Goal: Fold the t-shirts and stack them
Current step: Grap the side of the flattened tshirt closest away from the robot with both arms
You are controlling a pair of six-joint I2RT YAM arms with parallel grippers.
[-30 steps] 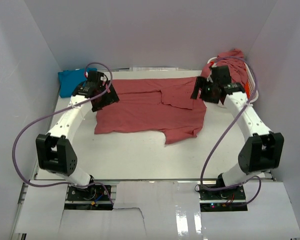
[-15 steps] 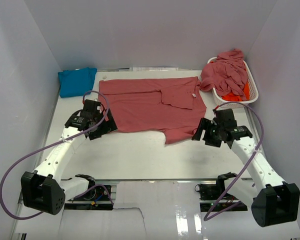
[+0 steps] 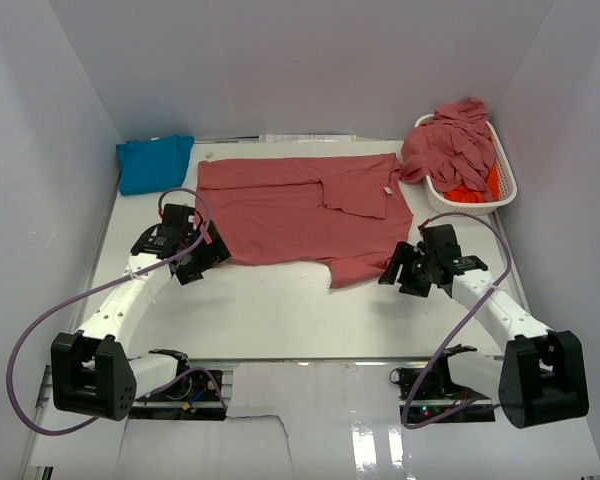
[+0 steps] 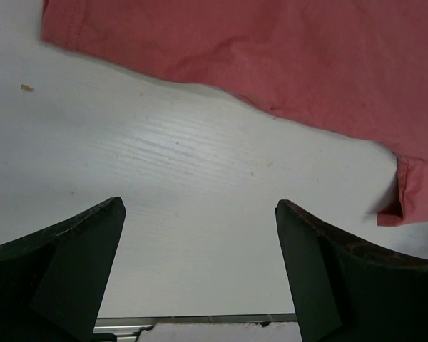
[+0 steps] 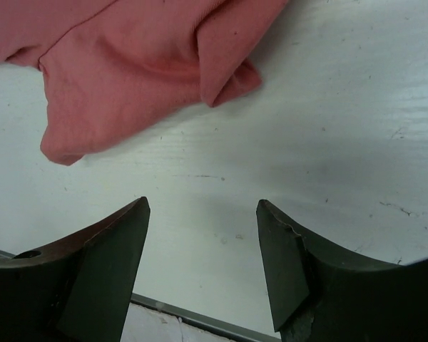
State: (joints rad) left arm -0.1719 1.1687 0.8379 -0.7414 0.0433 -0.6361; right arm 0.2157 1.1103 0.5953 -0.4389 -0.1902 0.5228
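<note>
A rose-red t-shirt [image 3: 300,215] lies spread on the white table, its right side folded over. In the left wrist view its near hem [image 4: 271,64] runs across the top. In the right wrist view its lower right corner [image 5: 135,78] lies crumpled. My left gripper [image 3: 202,262] hovers open by the shirt's lower left corner, with bare table between its fingers [image 4: 78,263]. Just off the lower right corner my right gripper [image 3: 398,272] is open and empty too, over bare table [image 5: 203,214]. A folded turquoise t-shirt [image 3: 152,162] rests at the back left.
A white slatted basket [image 3: 505,185] at the back right holds a heap of rose-red shirts [image 3: 455,145] over an orange one [image 3: 475,190]. White walls [image 3: 60,130] close in the left, back and right. The table's front edge [image 3: 310,362] runs just behind the arm bases.
Both arms have drawn back from the shirt's far corners to its near corners. The shirt now lies flatter. The right jaws have narrowed a little.
</note>
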